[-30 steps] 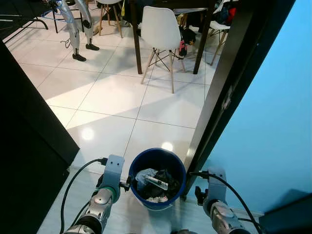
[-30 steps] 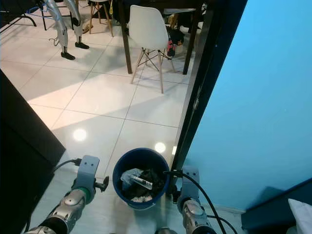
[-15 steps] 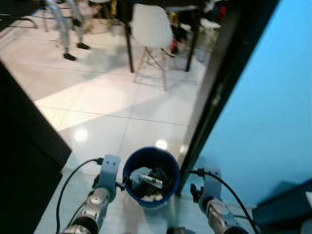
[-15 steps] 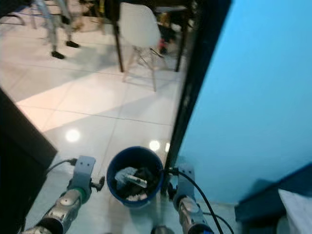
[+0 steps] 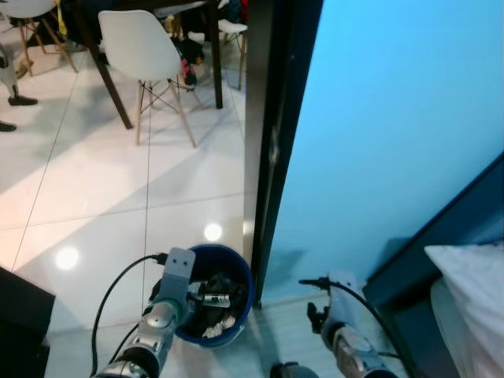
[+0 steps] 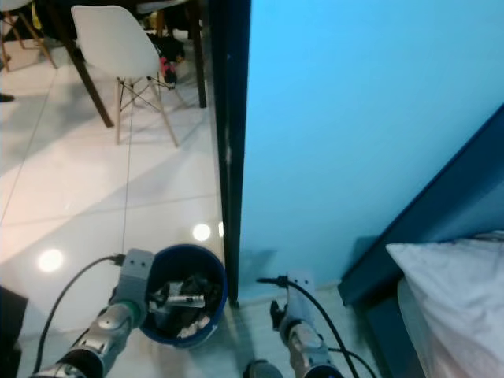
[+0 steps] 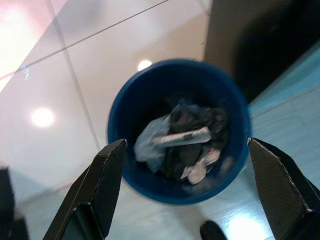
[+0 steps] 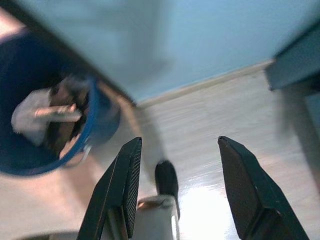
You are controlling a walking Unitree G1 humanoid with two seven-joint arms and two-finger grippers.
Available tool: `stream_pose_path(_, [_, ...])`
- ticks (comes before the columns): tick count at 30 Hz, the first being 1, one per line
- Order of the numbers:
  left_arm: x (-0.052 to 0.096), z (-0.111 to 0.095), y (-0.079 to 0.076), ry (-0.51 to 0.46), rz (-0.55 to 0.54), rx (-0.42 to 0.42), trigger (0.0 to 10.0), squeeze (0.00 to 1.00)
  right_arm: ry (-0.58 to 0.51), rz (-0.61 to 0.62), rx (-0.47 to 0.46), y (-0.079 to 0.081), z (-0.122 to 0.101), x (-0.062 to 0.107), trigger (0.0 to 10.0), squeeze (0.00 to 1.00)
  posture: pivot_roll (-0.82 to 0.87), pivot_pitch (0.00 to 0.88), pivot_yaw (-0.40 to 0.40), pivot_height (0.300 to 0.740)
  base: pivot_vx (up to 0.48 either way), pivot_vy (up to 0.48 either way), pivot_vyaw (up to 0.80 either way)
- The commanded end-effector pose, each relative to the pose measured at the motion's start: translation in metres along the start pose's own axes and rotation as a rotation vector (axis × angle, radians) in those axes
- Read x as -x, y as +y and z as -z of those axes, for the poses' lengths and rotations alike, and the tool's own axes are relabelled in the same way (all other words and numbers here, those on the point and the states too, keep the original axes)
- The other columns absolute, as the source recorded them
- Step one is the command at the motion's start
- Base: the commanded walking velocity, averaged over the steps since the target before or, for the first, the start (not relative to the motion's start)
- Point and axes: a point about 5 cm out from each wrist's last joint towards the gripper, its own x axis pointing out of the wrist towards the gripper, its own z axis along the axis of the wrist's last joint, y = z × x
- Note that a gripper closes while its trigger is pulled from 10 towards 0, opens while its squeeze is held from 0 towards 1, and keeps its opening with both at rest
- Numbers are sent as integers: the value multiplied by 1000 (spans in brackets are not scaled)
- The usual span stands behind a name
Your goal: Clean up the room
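Note:
A round blue bin [image 5: 236, 268] stands on the floor at the foot of a dark door frame [image 5: 272, 134]. Crumpled dark and white rubbish [image 7: 180, 135] lies inside it. My left gripper [image 7: 186, 144] hangs open right above the bin, fingers spread about as wide as its rim [image 7: 175, 66], holding nothing. My left arm [image 5: 157, 315] reaches in from the bin's left side. My right gripper [image 8: 180, 142] is open and empty over pale wood flooring, to the right of the bin [image 8: 102, 117], near the blue wall.
A blue wall [image 5: 394, 118] rises on the right. A dark blue bed frame [image 5: 441, 228] with white bedding [image 5: 472, 268] sits at the far right. A white chair [image 5: 142, 47] and dark table legs stand across the tiled floor. My foot [image 8: 166, 177] is beside the bin.
The whole view has swung to the right: the bin now sits lower left, and more of the blue wall and bed has come into sight. Both arms hold the same pose.

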Motion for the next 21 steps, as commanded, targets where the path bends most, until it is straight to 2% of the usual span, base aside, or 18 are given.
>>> stream_pose_path(1, [2,8,0,25,0,-5,10000,0,30,4,-7,-1,9,2,10000,0,108,21,82,740,0,0,-800])
stream_pose_path(6, [2,8,-1,21,17,-20,10000,0,33,-4,9,0,10,2,10000,0,107,21,75,740,0,0,-800])
stream_pose_path(8, [2,6,-5,5,84,-92,10000,0,36,-12,29,0,10,3,10000,0,108,23,71,740,0,0,-800])
stream_pose_path(9, [2,6,-5,5,84,-92,10000,0,36,-12,29,0,10,3,10000,0,108,23,71,740,0,0,-800])
stream_pose_path(12, [5,8,-7,-4,181,-203,10000,0,39,-16,37,0,11,3,10000,0,106,27,71,740,0,0,-800])
stream_pose_path(14, [5,8,-7,-4,181,-203,10000,0,39,-16,37,0,11,3,10000,0,106,27,71,740,0,0,-800])
stream_pose_path(15, [11,14,-4,-30,291,-280,10000,0,45,-37,69,1,12,3,10000,0,108,33,67,740,0,0,-800])
stream_pose_path(17, [11,14,-4,-30,291,-280,10000,0,45,-37,69,1,12,3,10000,0,108,33,67,740,0,0,-800])
stream_pose_path(20, [17,16,-3,-75,391,-335,10000,0,53,-62,105,4,14,4,10000,0,113,37,60,740,0,0,-800])
stream_pose_path(21, [17,16,-3,-75,391,-335,10000,0,53,-62,105,4,14,4,10000,0,113,37,60,740,0,0,-800])
